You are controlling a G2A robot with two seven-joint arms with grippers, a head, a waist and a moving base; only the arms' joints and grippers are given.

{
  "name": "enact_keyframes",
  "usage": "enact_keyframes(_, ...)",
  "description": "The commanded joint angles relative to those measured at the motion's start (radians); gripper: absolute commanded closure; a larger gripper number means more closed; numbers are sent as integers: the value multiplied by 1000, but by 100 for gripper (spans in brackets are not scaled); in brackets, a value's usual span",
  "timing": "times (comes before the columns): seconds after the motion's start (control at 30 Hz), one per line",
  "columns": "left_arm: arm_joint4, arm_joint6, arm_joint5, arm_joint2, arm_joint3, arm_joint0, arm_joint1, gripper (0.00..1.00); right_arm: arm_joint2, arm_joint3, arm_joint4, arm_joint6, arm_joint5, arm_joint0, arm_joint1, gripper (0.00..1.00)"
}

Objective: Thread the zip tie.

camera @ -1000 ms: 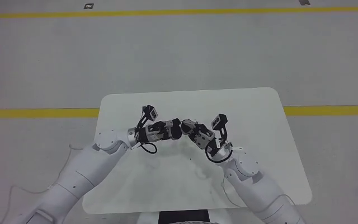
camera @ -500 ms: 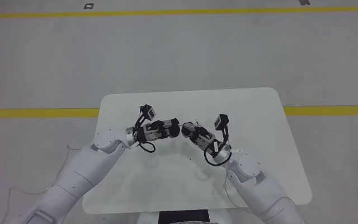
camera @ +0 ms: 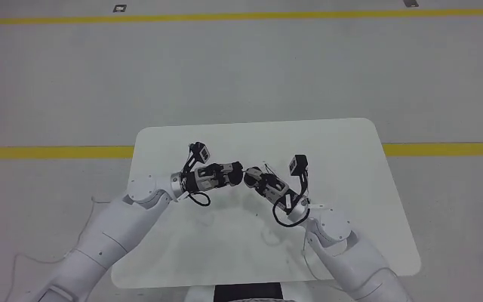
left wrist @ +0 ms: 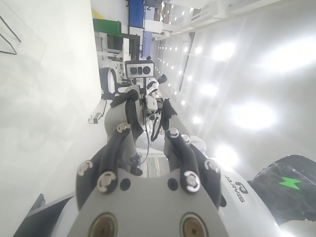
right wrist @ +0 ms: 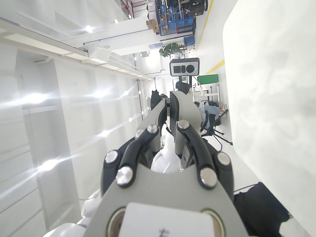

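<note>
Thin zip tie: too small to make out, so its place cannot be told; right gripper [camera: 250, 177], fingers drawn nearly together, faces and sits just beside left gripper [camera: 237, 174], grip state cannot be told; both above the middle of the white, round-cornered table [camera: 339, 151].

White arms [camera: 113, 238] carry grey wrist plates [left wrist: 148, 198] with black links [left wrist: 182, 149], silver screws [left wrist: 191, 182], black cables [camera: 279, 219] and a green bolt mark [left wrist: 286, 182].
</note>
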Motion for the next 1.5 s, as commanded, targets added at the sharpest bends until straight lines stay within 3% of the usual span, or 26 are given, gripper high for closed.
enact_keyframes(0.0, 4, 1, 2, -2, 1, 0, -1, 80, 2, -2, -12, -3, 2, -2, 0, 100)
enact_keyframes(0.57, 45, 11, 16, -14, -3, 6, -8, 89, -5, -6, -64, 10, 19, 0, -7, 100)
enact_keyframes(1.47, 92, -25, 36, -24, -4, 9, -14, 92, 7, 1, -62, 13, 42, -1, -19, 100)
